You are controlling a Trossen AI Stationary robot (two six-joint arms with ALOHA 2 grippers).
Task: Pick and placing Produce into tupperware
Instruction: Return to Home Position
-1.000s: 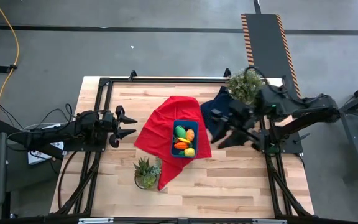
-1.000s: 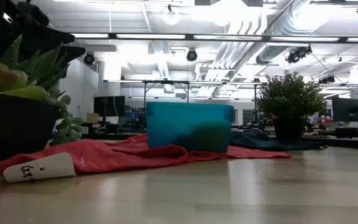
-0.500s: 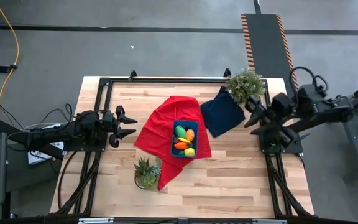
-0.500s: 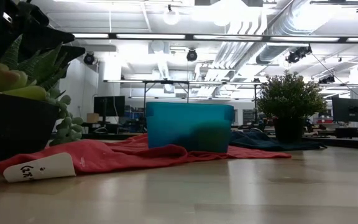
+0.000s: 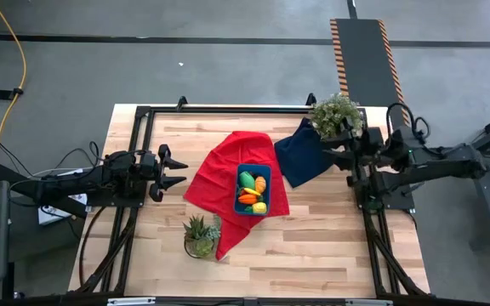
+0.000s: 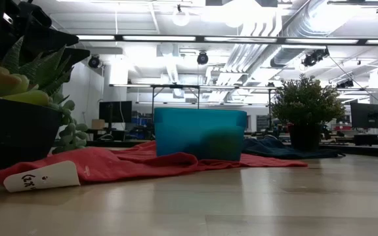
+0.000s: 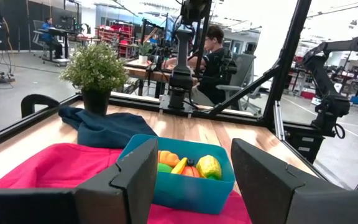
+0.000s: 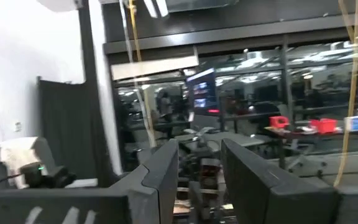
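Observation:
The teal tupperware [image 5: 253,189] stands on a red cloth [image 5: 219,174] in the middle of the table. Inside it lie the produce pieces: a green one [image 5: 247,179], an orange one [image 5: 260,184], a red-orange one [image 5: 248,199] and a yellow one [image 5: 259,206]. My left gripper [image 5: 177,171] waits at the table's left side, open and level, pointing at the tupperware [image 7: 185,186]. My right gripper [image 5: 332,151] is over the table's right edge beside the navy cloth, open with nothing between its fingers [image 8: 160,174]. The low view shows the tupperware's side wall [image 6: 199,133] and my left gripper.
A navy cloth [image 5: 304,153] lies right of the tupperware. A leafy potted plant [image 5: 336,115] stands at the far right corner and a succulent pot [image 5: 201,234] on the red cloth's near end. A black frame [image 5: 228,110] rims the table. A person sits beyond the table [image 7: 213,56].
My right gripper has drawn back from above the navy cloth toward the table's right edge, sinking and rolling its wrist as it went. It carries nothing. The tupperware, the produce and the cloths have stayed where they were.

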